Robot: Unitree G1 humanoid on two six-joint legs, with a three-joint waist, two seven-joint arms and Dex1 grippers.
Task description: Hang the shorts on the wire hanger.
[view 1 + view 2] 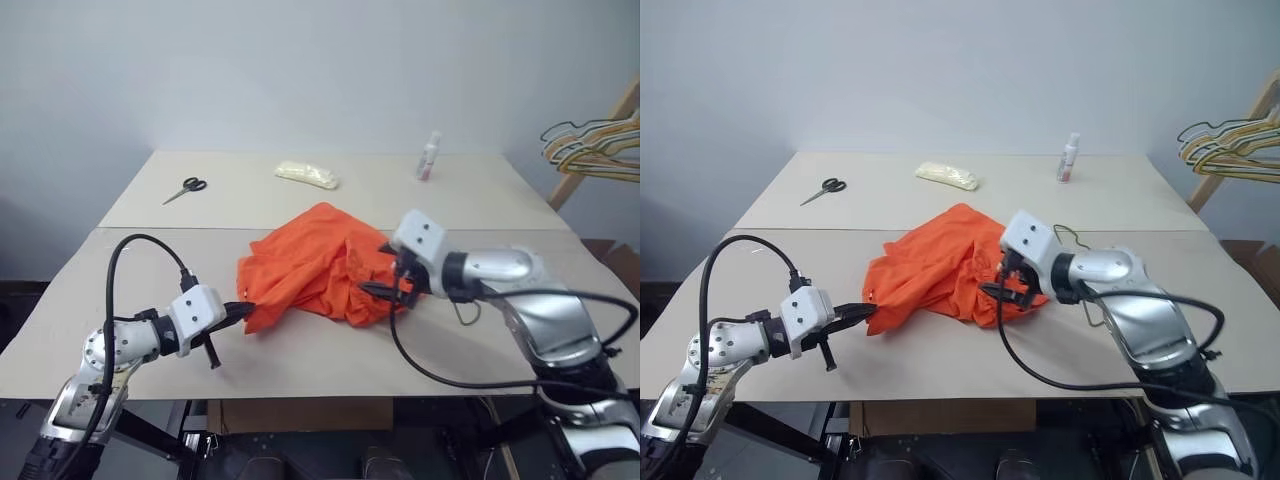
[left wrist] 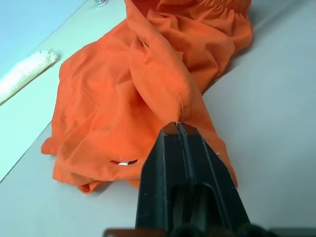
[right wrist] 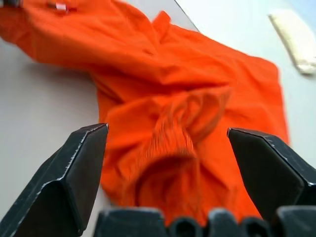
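The bright orange shorts (image 1: 315,265) lie crumpled in the middle of the table. My left gripper (image 1: 243,312) is shut on a pinched fold at their near left corner (image 2: 180,106), and the cloth stretches up from the table toward it. My right gripper (image 1: 383,272) is open at the shorts' right side, its fingers (image 3: 74,168) spread on either side of the gathered waistband (image 3: 173,143) without touching it. A thin bit of wire (image 1: 1068,234), the wire hanger, shows on the table behind my right arm, mostly hidden by it.
At the back of the table lie scissors (image 1: 185,189), a pale yellow packet (image 1: 307,175) and a small bottle (image 1: 429,156). A bunch of tan and dark hangers (image 1: 590,145) hangs on a wooden rack off the right edge. The table's front edge (image 1: 300,398) runs close below both arms.
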